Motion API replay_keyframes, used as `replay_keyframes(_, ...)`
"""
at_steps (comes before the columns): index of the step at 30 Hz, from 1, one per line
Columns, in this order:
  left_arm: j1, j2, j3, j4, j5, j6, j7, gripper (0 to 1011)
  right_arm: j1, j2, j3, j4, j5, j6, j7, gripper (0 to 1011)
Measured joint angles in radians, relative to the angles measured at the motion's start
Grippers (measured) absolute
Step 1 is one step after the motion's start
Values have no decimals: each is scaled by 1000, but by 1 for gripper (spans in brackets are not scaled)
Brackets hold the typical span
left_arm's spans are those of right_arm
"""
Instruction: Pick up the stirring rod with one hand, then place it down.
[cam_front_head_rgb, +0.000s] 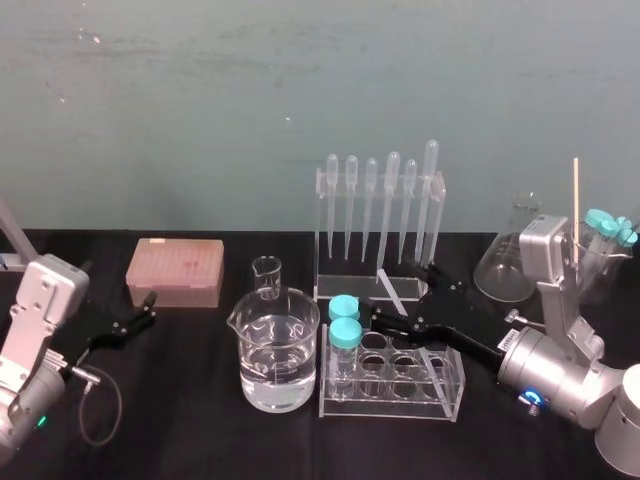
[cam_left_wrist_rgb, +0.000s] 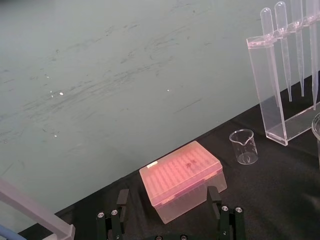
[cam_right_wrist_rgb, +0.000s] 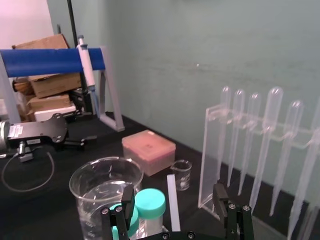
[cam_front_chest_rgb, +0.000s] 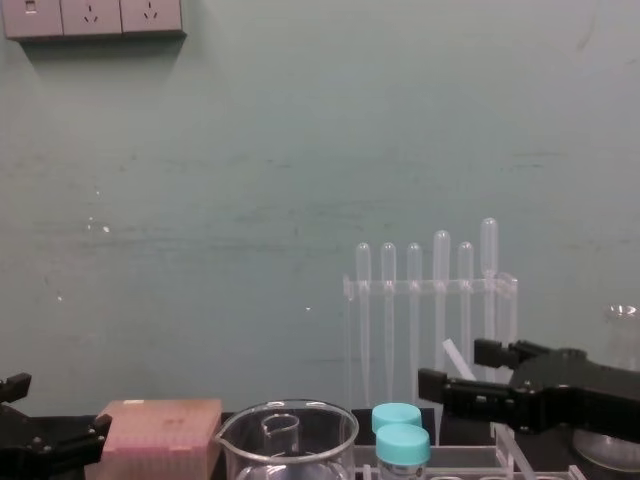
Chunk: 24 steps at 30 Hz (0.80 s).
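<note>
The stirring rod (cam_right_wrist_rgb: 172, 200) is straddled between the right gripper's (cam_front_head_rgb: 406, 297) spread fingers (cam_right_wrist_rgb: 128, 199) — unclamped, seemingly for alignment. The left gripper (cam_front_head_rgb: 147, 310) is parked well apart from it, released.

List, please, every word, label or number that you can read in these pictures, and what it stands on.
No text here can be read.
Left-arm label: too blurred to read.
Right-arm label: too small to read.
Tip-box sticker: no legible writing.

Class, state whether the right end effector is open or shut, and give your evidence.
Open. The right end effector has its fingers wide apart; the stirring rod sits between them, touching neither.
</note>
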Motion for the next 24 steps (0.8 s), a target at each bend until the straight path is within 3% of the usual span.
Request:
replay_keyframes(14,0,0,0,0,0,0,0,1000,0,-23,18,18,-6,87,8,1000)
replay_keyframes(24,0,0,0,0,0,0,0,1000,0,-23,18,18,-7,88,8,1000)
